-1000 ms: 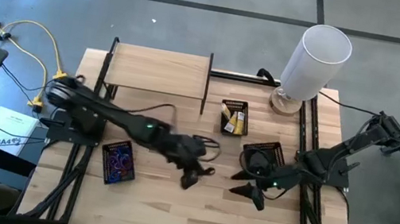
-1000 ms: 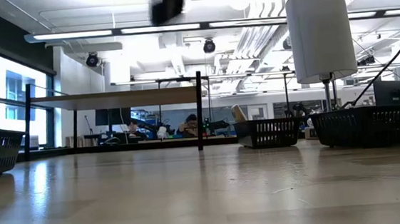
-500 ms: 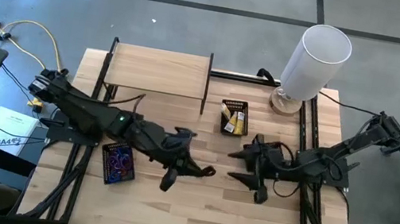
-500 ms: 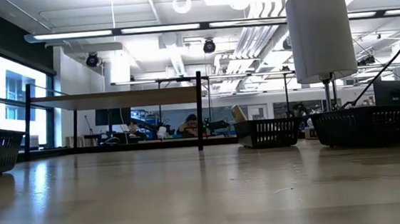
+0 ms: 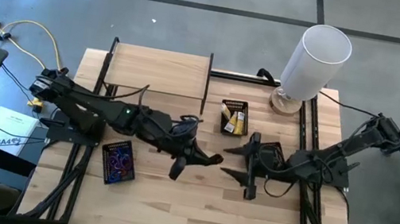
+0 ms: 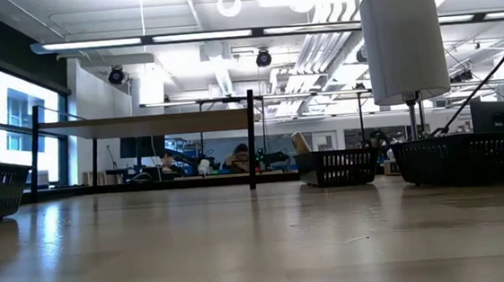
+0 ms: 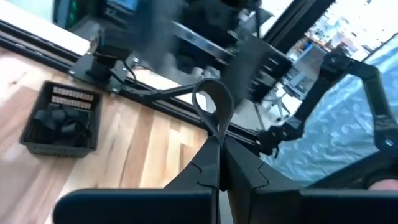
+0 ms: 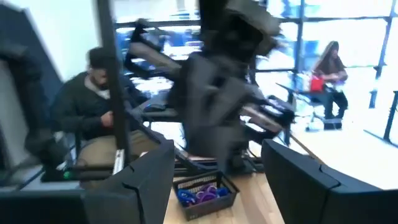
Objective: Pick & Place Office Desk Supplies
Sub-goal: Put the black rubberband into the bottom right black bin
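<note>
Left gripper [image 5: 208,162], at frame centre in the high view, is seen clamped on a thin black loop [image 7: 214,109], faced by the wide-spread, empty right gripper [image 5: 234,162], with yellow packets [image 5: 233,118] held in the small mesh tray [image 5: 246,108] above.

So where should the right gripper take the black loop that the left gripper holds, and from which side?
Probably the black loop at its free rounded end, which sticks out past the shut left gripper. The open right gripper faces it, so come straight from that side, closing across the band.
</note>
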{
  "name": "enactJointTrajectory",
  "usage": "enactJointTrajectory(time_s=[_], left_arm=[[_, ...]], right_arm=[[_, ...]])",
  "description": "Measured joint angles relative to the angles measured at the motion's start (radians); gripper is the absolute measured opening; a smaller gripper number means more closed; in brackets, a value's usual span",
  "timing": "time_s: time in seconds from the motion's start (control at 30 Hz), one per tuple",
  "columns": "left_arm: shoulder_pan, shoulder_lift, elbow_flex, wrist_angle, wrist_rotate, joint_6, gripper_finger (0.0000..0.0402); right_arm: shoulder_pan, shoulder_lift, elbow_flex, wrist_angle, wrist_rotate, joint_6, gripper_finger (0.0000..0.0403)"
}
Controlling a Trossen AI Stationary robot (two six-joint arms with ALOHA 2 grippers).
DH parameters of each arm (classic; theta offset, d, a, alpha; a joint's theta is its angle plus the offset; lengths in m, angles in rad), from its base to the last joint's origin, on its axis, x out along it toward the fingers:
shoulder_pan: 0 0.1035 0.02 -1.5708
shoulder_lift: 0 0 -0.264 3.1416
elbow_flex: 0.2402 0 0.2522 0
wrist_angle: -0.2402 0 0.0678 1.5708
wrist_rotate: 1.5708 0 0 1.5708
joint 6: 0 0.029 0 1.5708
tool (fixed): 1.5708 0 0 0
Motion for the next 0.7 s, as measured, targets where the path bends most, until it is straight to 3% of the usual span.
enactJointTrajectory(time_s=[0.07, 0.23, 0.4, 0.7], left_arm=[[0.000, 0.000, 0.000, 0.001, 0.006, 0.000, 0.0001], [0.000, 0.000, 0.000, -0.001, 0.006, 0.007, 0.0001], [0.000, 0.000, 0.000, -0.001, 0.006, 0.016, 0.0001], [0.000, 0.006, 0.000, -0.001, 0.005, 0.026, 0.0001]], right_arm=[[-0.022, 0.000, 0.000, 0.000, -0.002, 0.044, 0.0229], [-0.067, 0.004, 0.000, 0.007, -0.155, 0.116, 0.0229], [-0.099, 0.007, 0.000, 0.001, -0.218, 0.177, 0.0229], [-0.110, 0.007, 0.000, 0.006, -0.242, 0.197, 0.0214]])
